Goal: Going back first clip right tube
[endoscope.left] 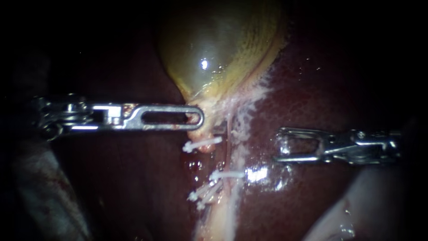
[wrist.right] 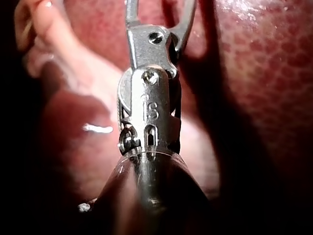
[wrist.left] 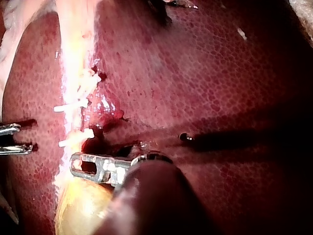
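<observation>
Spread apart with a clear gap, the right instrument's claw (endoscope.left: 278, 144) holds nothing and hovers over the dark red liver (endoscope.left: 339, 89), off to the side of the tubes and touching neither of them. From the opposite side, the left instrument's claw (endoscope.left: 198, 119) is pressed together, pinching the narrow lower end of the yellow gallbladder (endoscope.left: 218, 49). Below that pinch a pale right tube (endoscope.left: 230, 149) runs down over the liver, and a white clip (endoscope.left: 227, 175) sits across it, clear of both claws. Another white clip (endoscope.left: 203, 144) lies just under the left claw's tip, and a white cluster of clips (endoscope.left: 201, 195) lies lower down.
</observation>
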`<action>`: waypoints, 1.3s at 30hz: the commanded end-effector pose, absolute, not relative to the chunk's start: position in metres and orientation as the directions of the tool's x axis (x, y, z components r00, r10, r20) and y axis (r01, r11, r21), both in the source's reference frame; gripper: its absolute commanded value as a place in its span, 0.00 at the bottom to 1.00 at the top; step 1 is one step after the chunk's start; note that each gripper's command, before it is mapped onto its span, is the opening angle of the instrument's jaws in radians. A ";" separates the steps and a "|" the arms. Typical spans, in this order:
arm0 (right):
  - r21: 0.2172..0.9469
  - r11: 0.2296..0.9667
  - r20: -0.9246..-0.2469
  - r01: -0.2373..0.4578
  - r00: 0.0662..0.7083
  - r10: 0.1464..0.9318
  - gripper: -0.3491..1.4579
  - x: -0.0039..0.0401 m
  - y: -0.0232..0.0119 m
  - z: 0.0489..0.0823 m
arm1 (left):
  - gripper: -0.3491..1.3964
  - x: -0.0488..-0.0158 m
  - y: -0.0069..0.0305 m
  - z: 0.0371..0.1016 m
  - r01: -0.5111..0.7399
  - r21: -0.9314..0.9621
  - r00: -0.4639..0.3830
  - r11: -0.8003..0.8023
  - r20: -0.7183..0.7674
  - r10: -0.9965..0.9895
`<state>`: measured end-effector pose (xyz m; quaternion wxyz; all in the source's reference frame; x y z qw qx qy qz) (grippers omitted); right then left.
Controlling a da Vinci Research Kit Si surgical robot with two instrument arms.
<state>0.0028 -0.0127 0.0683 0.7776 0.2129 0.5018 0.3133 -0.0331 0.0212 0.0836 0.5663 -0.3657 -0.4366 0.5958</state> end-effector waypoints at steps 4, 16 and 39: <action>0.647 0.712 -0.645 -0.272 0.302 0.702 0.52 0.0025 -0.0127 0.0681 | 0.00 -0.0331 0.0212 0.0838 -0.352 -0.936 -0.094 0.022 0.059 0.994; 0.647 0.715 -0.650 -0.265 0.298 0.699 0.52 0.0032 -0.0128 0.0681 | 0.00 -0.0335 0.0211 0.0860 -0.356 -0.934 -0.088 0.025 0.060 0.994; 0.657 0.713 -0.650 -0.245 0.296 0.700 0.51 0.0049 -0.0130 0.0682 | 0.00 -0.0362 0.0208 0.0922 -0.368 -0.930 -0.072 0.013 0.042 0.997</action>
